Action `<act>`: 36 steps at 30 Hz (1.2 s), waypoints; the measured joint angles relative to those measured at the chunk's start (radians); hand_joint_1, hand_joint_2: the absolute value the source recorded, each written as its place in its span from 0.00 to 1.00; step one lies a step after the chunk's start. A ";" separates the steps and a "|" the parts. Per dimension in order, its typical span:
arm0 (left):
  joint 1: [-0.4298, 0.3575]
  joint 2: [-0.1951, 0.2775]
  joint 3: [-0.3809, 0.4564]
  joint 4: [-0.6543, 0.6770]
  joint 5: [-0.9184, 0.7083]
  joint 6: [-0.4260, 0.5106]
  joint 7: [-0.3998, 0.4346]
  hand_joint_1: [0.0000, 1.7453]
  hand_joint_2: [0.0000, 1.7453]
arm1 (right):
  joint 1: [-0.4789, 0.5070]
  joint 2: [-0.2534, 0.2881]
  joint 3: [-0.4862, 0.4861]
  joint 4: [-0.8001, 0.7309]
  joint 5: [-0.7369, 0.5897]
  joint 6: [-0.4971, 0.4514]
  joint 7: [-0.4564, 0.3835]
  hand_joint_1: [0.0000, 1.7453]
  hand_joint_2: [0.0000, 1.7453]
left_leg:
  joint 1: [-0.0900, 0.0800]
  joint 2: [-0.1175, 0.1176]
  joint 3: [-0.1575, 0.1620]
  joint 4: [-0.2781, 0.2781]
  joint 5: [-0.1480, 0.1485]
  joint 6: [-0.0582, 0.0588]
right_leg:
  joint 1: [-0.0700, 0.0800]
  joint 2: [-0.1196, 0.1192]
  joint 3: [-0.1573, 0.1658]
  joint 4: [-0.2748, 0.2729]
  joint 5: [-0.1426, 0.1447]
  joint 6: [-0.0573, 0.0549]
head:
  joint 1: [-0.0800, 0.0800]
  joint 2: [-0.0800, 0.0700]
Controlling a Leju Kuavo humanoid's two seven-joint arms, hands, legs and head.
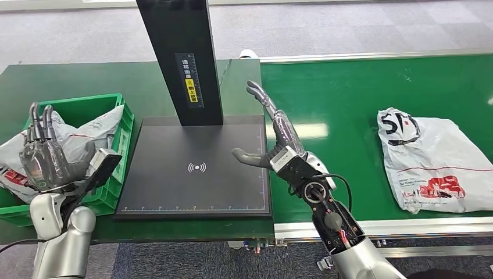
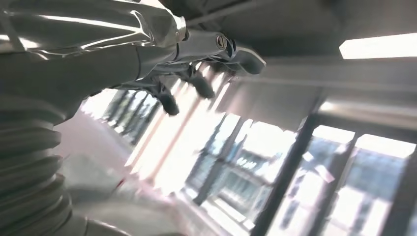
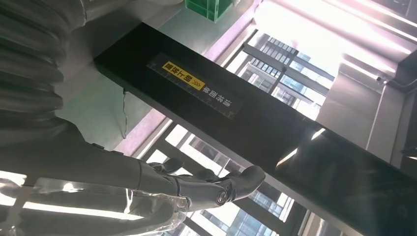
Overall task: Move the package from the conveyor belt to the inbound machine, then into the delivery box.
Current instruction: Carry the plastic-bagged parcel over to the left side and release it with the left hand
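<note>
Head view looks down on a dark green table with the inbound machine (image 1: 195, 168) in the middle — a flat black scanning plate with a white wireless mark near its centre and a black upright column (image 1: 181, 58) rising from its far edge, a label with a yellow patch on the column's face. To the right runs the green conveyor belt (image 1: 349, 104), edged by a silver rail, and on it lies the package (image 1: 433, 163), a white plastic mailer bag with black and red printing, flat on the belt and well apart from both hands. To the left of the plate sits the delivery box (image 1: 113, 104), a green crate, with a white and grey bag (image 1: 87, 136) already lying inside it. The right hand (image 1: 273, 136) is raised over the right edge of the scanning plate, between the plate and the belt, its fingers stretched out and apart, thumb pointing toward the plate's middle, holding nothing. The left hand (image 1: 43, 154) is held up in front of the green crate with its back to the camera, fingers straight and pointing upward, and nothing in it. In the right wrist view the right hand (image 3: 147, 191) lies with fingers extended beneath the black column (image 3: 255, 123), whose yellow-patched label is readable as print. In the left wrist view the left hand (image 2: 147, 54) has its dark fingers spread free against bright windows — the scene there is blurred.
</note>
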 joint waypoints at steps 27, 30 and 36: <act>0.163 -0.057 -0.364 -0.208 1.054 -0.695 -0.210 0.00 1.00 | -0.127 0.009 0.042 0.278 -0.109 0.142 0.227 0.00 1.00 | 0.000 -0.001 0.000 0.000 0.000 0.000 | 0.000 0.000 0.000 0.000 0.000 0.000 | 0.000 0.000; 0.168 -0.048 -0.391 -0.172 1.095 -0.744 -0.193 0.00 1.00 | -0.127 0.008 0.029 0.312 -0.216 0.214 0.274 0.00 1.00 | 0.000 -0.001 0.000 0.000 0.000 0.000 | 0.000 0.000 0.000 0.000 0.000 0.000 | 0.000 0.000; 0.169 -0.047 -0.427 -0.118 1.097 -0.746 -0.184 0.00 1.00 | -0.127 0.008 0.020 0.366 -0.290 0.278 0.301 0.00 1.00 | 0.000 -0.001 0.000 0.000 0.000 0.000 | 0.000 0.000 0.000 0.000 0.000 0.000 | 0.000 0.000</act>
